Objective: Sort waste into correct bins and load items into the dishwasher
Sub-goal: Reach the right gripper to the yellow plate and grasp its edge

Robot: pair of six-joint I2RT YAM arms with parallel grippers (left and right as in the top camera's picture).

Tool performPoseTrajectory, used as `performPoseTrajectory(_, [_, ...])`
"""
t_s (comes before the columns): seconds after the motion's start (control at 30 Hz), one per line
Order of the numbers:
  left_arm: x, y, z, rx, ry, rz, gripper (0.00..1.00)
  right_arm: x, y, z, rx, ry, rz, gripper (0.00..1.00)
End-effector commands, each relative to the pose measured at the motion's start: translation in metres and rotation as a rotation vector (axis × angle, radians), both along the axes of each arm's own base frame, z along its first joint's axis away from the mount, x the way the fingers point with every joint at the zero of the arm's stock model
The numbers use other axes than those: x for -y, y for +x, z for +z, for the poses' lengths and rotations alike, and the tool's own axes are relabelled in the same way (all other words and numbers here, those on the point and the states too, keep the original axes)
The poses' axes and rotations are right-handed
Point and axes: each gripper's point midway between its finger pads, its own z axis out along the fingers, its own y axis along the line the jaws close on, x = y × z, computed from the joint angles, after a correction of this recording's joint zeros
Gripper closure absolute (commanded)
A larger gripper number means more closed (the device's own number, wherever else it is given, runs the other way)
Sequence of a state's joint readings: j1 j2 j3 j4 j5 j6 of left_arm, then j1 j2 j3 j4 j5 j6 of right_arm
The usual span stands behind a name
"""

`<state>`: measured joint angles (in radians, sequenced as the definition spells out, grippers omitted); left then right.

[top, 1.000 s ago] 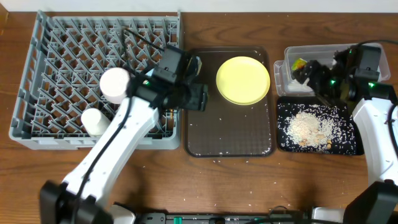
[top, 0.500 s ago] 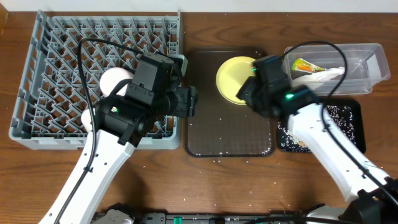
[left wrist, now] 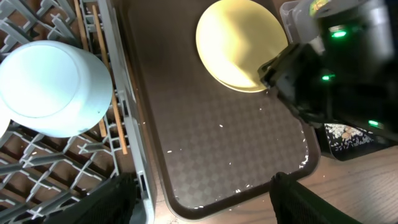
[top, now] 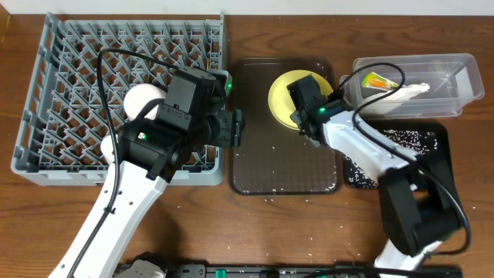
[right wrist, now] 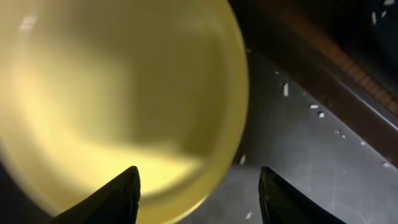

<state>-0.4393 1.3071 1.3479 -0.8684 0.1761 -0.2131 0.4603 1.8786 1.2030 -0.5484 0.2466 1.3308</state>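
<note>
Left fingers: two dark fingers stand wide apart with nothing between them.
Left gripper: hangs over the near left part of the dark brown flat serving tray, just beside the right wall of the large grey plastic dish rack.
Right fingers: two dark fingers are spread apart. The plate's rim shows in the gap, and no grip on it is seen.
Right gripper: is above the right part of the round yellow plate.
Plate: lies flat at the far right of the serving tray.
Tray floor: has scattered beige rice-like crumbs.
Rack contents: a pale blue round bowl, upturned near the right wall, with thin wooden chopsticks beside it.
Clear rectangular plastic tub: sits far right and holds the green-and-orange snack wrapper and the crumpled white paper napkin.
Glossy black rectangular tray: sits just near of the tub, speckled with rice and partly covered by the right arm.
</note>
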Motion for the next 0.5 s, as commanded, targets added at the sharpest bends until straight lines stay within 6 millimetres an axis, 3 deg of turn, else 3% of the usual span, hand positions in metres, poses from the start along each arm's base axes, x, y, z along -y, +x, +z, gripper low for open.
performPoseTrajectory(0.0, [-0.003,0.000,-0.002,-0.003,0.011,0.012,0.29,0.005,0.002,-0.016,-0.023,-0.010,-0.041,0.41])
performPoseTrajectory(0.1, [-0.003,0.000,-0.002,-0.003,0.011,0.012,0.29,0.004,-0.005,-0.032,-0.073,-0.011,-0.028,0.43])
performPoseTrajectory(0.2, [-0.003,0.000,-0.002,-0.004,0.011,0.012,0.29,0.005,-0.016,-0.046,-0.141,-0.024,-0.013,0.69])
performPoseTrajectory(0.37, [-0.003,0.000,-0.002,-0.004,0.011,0.011,0.29,0.013,-0.031,-0.048,-0.211,-0.082,0.070,0.99])
performPoseTrajectory(0.47, [-0.003,0.000,-0.002,-0.004,0.011,0.011,0.29,0.016,-0.032,-0.048,-0.228,-0.106,0.143,0.99])
